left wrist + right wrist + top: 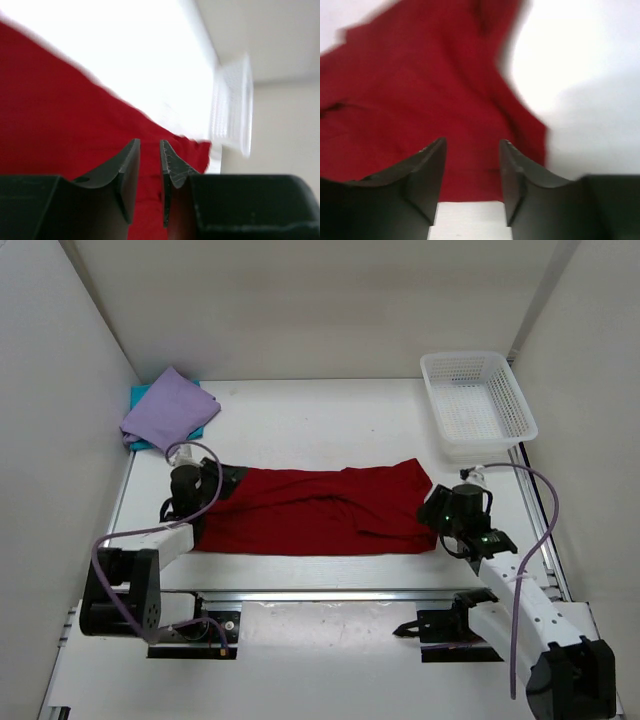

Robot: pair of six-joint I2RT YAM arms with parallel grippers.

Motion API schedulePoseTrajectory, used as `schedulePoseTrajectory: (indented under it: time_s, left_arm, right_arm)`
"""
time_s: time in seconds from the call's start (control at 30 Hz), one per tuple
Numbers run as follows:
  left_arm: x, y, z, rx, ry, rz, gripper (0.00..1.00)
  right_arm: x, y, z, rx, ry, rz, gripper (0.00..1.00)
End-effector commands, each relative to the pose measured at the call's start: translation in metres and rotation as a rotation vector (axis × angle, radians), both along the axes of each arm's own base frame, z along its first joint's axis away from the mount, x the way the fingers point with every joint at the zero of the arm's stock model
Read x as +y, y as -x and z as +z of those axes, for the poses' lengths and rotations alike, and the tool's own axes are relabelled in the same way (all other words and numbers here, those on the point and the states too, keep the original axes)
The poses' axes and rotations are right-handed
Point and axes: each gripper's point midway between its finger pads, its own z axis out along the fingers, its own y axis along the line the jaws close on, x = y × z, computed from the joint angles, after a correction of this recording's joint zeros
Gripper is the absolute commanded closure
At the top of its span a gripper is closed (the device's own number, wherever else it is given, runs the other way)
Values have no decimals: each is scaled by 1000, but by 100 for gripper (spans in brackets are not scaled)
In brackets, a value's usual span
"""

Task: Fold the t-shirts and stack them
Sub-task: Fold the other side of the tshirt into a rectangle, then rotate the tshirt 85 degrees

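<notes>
Dark red shirt (315, 510) laid out on table (300, 420), long axis run from left gripper (150, 144) to right gripper (472, 145). Left fingers (127, 165) held narrowly apart over cloth; grip cannot be told. Right fingers (427, 165) part open, nothing pinched, cloth just beyond tips. Lavender shirt (170, 410) stacked on teal shirt (140, 395) beyond left fingers; basket (465, 357) beyond right fingers.

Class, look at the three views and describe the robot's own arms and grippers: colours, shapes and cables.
The left arm and the right arm have white links with black joints and bases. A lavender cable loops along each. The left gripper and the right gripper each carry two dark, tapering fingers with curved tips.
</notes>
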Motion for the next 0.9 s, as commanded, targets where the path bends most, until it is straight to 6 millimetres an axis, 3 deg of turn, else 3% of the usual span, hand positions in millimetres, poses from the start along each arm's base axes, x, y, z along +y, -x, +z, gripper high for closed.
schedulePoseTrajectory:
  time_s: [0.0,0.07,0.1,0.13,0.23,0.3,0.43,0.47,0.53,0.57,0.6,0.63,0.67,0.7,0.73,0.77,0.8,0.83,0.87]
  left_arm:
    - [-43,-3,41,-106,-74,-120,67]
    - [-72,5,50,-132,-67,-220,67]
    - [-86,9,50,-129,-70,-266,68]
    - [-92,12,50,-131,-68,-284,69]
    - [-120,31,49,-137,-85,-391,69]
    - [-131,43,45,-132,-84,-450,69]
    - [-139,65,34,-116,-77,-508,68]
    - [-141,69,33,-116,-81,-517,68]
    - [-141,75,28,-108,-92,-528,68]
    - [-141,79,28,-111,-85,-536,68]
    - [-137,78,28,-111,-82,-520,68]
    - [-132,76,28,-113,-84,-505,68]
    - [-132,78,28,-112,-79,-508,68]
    - [-125,76,27,-110,-78,-489,68]
    - [-123,77,27,-109,-78,-489,68]
    - [-120,78,26,-102,-80,-482,68]
    - [-115,77,24,-99,-84,-470,68]
    - [-107,75,19,-83,-93,-443,67]
    - [-104,77,14,-69,-97,-439,67]
  right_arm:
    - [34,-33,59,-192,-34,87,58]
    - [56,-40,58,-193,-57,156,78]
    - [67,-48,51,-181,-61,188,93]
    - [79,-49,47,-165,-78,243,100]
    - [97,-68,8,-56,-58,302,100]
    - [102,-85,2,-44,-49,304,100]
    - [101,-100,-37,59,18,295,100]
    - [101,-112,-32,50,29,282,100]
    - [108,-120,-55,152,15,308,100]
    - [109,-139,-58,155,3,299,100]
    - [110,-140,-63,188,-5,313,100]
    - [113,-155,-67,206,-18,319,100]
    - [122,-182,-48,155,-45,339,99]
    - [130,-199,-50,174,-63,367,100]
    - [133,-202,-67,236,-67,382,100]
    - [145,-237,-39,157,-72,412,100]
    - [149,-263,-42,164,-55,424,100]
    - [152,-261,-72,265,-51,437,100]
    - [162,-288,-72,262,-54,458,100]
